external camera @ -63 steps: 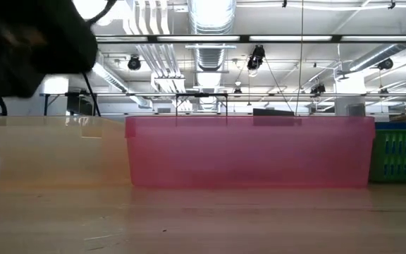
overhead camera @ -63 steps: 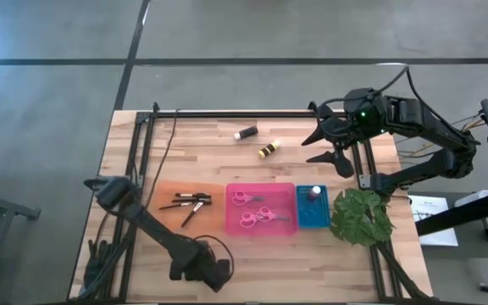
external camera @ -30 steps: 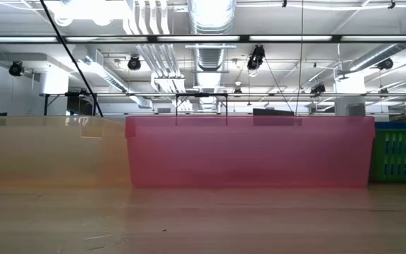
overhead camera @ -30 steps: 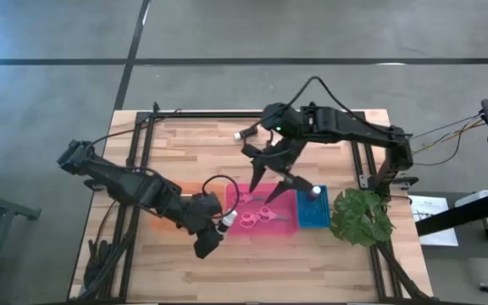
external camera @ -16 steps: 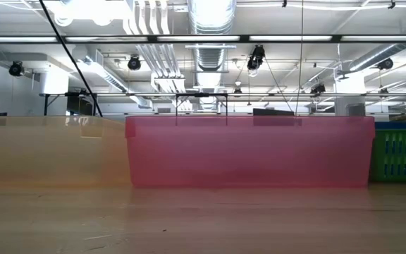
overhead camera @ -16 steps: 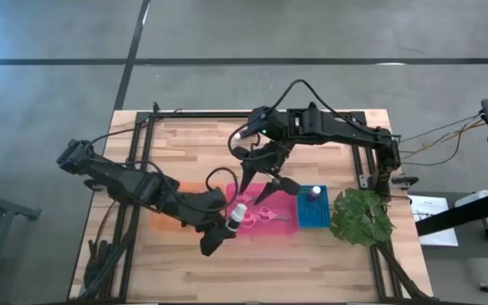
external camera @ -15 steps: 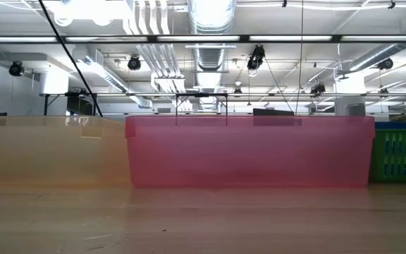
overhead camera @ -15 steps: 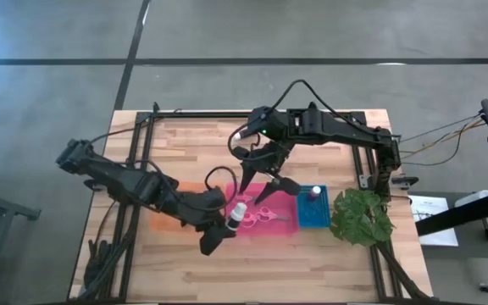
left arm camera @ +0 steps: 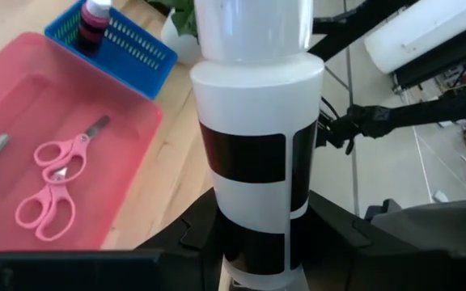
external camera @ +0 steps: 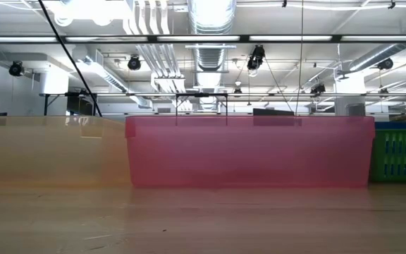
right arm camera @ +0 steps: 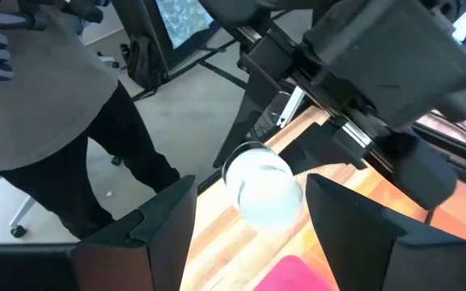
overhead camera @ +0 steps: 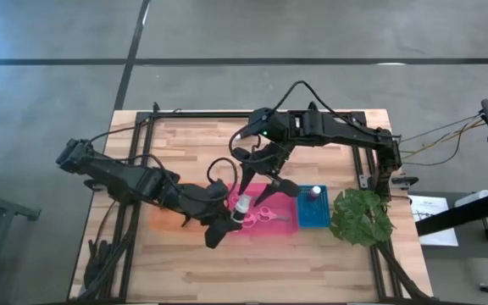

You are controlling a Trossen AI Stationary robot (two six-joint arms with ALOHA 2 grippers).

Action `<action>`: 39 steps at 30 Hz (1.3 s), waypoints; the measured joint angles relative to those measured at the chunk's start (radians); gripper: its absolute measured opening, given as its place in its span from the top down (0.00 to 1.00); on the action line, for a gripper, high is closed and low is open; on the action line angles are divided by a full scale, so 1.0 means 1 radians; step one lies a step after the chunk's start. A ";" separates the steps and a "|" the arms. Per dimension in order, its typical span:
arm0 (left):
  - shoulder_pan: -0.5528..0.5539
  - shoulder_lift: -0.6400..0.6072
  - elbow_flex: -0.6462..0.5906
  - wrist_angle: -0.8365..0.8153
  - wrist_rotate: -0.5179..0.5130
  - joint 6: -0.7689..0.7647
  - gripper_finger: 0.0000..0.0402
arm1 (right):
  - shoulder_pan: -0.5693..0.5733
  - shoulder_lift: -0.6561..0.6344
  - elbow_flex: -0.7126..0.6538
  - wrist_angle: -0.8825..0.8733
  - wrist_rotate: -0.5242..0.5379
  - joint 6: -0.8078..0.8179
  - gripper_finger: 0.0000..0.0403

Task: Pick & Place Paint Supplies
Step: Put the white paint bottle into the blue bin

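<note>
- High view: left gripper [overhead camera: 227,222] clamped on white paint bottle [overhead camera: 241,206], shifted slightly further over the near-left corner of pink tray [overhead camera: 285,224] than half a second before; a second earlier the bottle had sat just short of the tray edge. Right gripper [overhead camera: 261,181] with fingers apart, hung just above the bottle, barely moved over the last half second. Judged as a handover mid-air, the take not yet made. Pink scissors [overhead camera: 263,213] flat in pink tray; white-capped bottle [overhead camera: 313,193] upright in blue basket [overhead camera: 303,219]. Orange tray [overhead camera: 166,222] mostly hidden under the left arm; green plant [overhead camera: 361,217] at the right edge of the wooden worktop [overhead camera: 193,144].
- Low view: unchanged from half a second before; neither gripper seen. Translucent pink tray wall [external camera: 249,152], smooth plastic; paler orange tray wall [external camera: 51,152] beside it; slotted blue basket [external camera: 400,154] at right; pale plank worktop in front.
- Left wrist view: white bottle [left arm camera: 253,129] filled the frame, smooth glossy cylinder with black label band, narrower cap end on top, held between the dark fingers. Beyond it: two pairs of pink scissors [left arm camera: 51,190] in the pink tray, mesh blue basket with the white-capped bottle [left arm camera: 95,16].
- Right wrist view: rounded white cap [right arm camera: 261,192] seen end-on between the spread dark fingers [right arm camera: 164,222], untouched by them. A person in grey top and dark trousers stood behind the worktop.
</note>
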 joint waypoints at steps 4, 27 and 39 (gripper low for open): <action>0.006 0.000 0.000 0.013 -0.002 0.016 0.68 | 0.001 0.000 -0.003 0.014 0.003 0.003 0.43; 0.015 0.000 0.000 0.034 -0.006 0.019 0.68 | 0.001 0.000 -0.008 0.024 0.028 -0.027 0.60; 0.017 0.001 0.000 0.037 -0.010 0.025 0.66 | 0.000 0.000 -0.008 0.010 0.020 -0.045 0.74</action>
